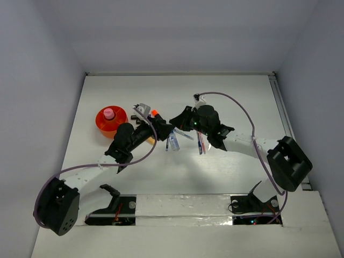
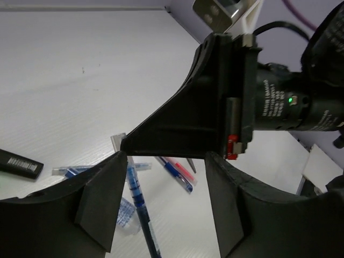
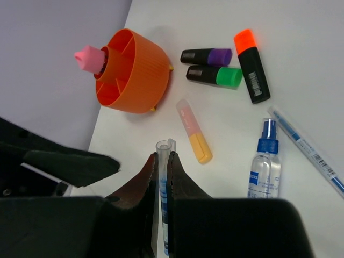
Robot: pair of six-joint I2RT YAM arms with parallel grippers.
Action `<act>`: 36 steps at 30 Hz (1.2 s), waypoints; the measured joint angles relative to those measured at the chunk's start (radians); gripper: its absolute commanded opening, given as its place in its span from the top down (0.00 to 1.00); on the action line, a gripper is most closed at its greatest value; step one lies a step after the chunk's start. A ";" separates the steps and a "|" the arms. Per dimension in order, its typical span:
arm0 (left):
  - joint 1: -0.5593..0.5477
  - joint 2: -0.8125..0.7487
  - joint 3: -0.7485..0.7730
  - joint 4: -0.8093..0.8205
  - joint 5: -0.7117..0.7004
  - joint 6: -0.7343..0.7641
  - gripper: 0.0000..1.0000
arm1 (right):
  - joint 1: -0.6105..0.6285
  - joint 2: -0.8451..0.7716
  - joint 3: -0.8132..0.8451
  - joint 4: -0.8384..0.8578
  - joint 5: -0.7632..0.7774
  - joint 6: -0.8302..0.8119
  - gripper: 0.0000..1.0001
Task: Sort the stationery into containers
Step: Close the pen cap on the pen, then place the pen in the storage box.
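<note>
Right now my right gripper [image 3: 163,157] is clamped on a clear pen [image 3: 164,146] with blue ink. The pen's end pokes out past the fingertips and points straight ahead.

My left gripper [image 2: 166,157] has its fingers [image 2: 99,204] apart and nothing is gripped. From its wrist view the right gripper's black body sits just beyond the gap, so the two grippers are close together over the middle of the table [image 3: 301,64]. I cannot tell whether they touch.

Below the left gripper a blue pen [image 2: 141,209] and a red pen [image 2: 183,167] lie on the table, near each other.

Out from the held pen:
- A yellow marker [image 3: 193,131] with a pale pink cap lies just beyond the fingertips.
- A clear spray bottle [image 3: 264,161] with a blue cap lies beside the marker.
- A thin pen [image 3: 309,153] sits just past the spray bottle.
- The purple highlighter [image 3: 207,56] and green highlighter [image 3: 215,76] lie side by side further left, close to the holder.
- The orange highlighter [image 3: 252,67] lies next to those two, at an angle to them.

The orange holder is on the left of the table. It stands well left of both grippers, with its dividers visible. A pink-capped bottle [image 3: 91,58] stands in its centre.
</note>
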State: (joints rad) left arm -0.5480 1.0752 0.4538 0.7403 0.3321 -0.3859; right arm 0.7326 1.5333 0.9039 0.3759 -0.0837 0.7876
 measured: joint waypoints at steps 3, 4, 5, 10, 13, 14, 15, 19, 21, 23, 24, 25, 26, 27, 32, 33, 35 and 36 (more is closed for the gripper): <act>0.000 -0.020 0.000 0.010 -0.007 0.003 0.40 | -0.003 0.019 0.000 0.003 0.000 0.017 1.00; 0.000 -0.027 0.000 0.011 -0.012 0.004 0.39 | -0.006 0.025 0.000 0.005 0.000 0.023 1.00; 0.000 -0.037 0.000 0.010 -0.023 0.004 0.40 | -0.006 0.031 0.002 0.008 0.000 0.027 1.00; -0.007 -0.153 -0.013 -0.015 -0.140 0.007 0.41 | -0.007 0.075 0.022 0.066 -0.001 0.048 1.00; -0.007 -0.305 -0.041 -0.041 -0.265 -0.003 0.41 | -0.007 0.122 0.052 0.127 -0.007 0.057 1.00; -0.007 -0.365 -0.050 -0.046 -0.310 -0.010 0.41 | -0.007 0.142 0.068 0.147 -0.010 0.062 1.00; -0.007 -0.416 -0.056 -0.057 -0.348 -0.020 0.41 | -0.007 0.163 0.085 0.169 -0.012 0.067 1.00; -0.007 -0.554 -0.056 -0.087 -0.467 -0.063 0.43 | -0.006 0.278 0.203 0.271 -0.022 0.087 1.00; -0.007 -0.579 -0.043 -0.118 -0.495 -0.084 0.43 | -0.005 0.333 0.264 0.309 -0.022 0.095 1.00; -0.007 -0.580 -0.025 -0.167 -0.504 -0.096 0.43 | -0.001 0.407 0.350 0.343 -0.021 0.097 1.00; -0.007 -0.579 -0.012 -0.203 -0.507 -0.102 0.43 | 0.002 0.439 0.393 0.346 -0.021 0.097 1.00; -0.007 -0.576 0.005 -0.240 -0.507 -0.107 0.43 | 0.006 0.473 0.437 0.348 -0.021 0.092 1.00; -0.007 -0.574 0.023 -0.270 -0.505 -0.111 0.43 | 0.011 0.509 0.485 0.347 -0.021 0.083 1.00; -0.007 -0.574 0.040 -0.295 -0.503 -0.114 0.44 | 0.016 0.539 0.529 0.346 -0.019 0.072 1.00; -0.007 -0.580 0.132 -0.419 -0.484 -0.120 0.43 | 0.055 0.674 0.777 0.303 0.001 -0.029 1.00; -0.007 -0.584 0.151 -0.440 -0.482 -0.120 0.43 | 0.064 0.697 0.823 0.302 0.005 -0.049 1.00; -0.007 -0.599 0.171 -0.464 -0.479 -0.120 0.43 | 0.083 0.751 0.925 0.281 0.015 -0.092 1.00; -0.007 -0.610 0.174 -0.473 -0.479 -0.119 0.43 | 0.092 0.772 0.964 0.274 0.021 -0.111 1.00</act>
State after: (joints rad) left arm -0.5552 0.4656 0.6281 0.2672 -0.1467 -0.5049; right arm 0.8242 2.3051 1.8675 0.6495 -0.0628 0.6765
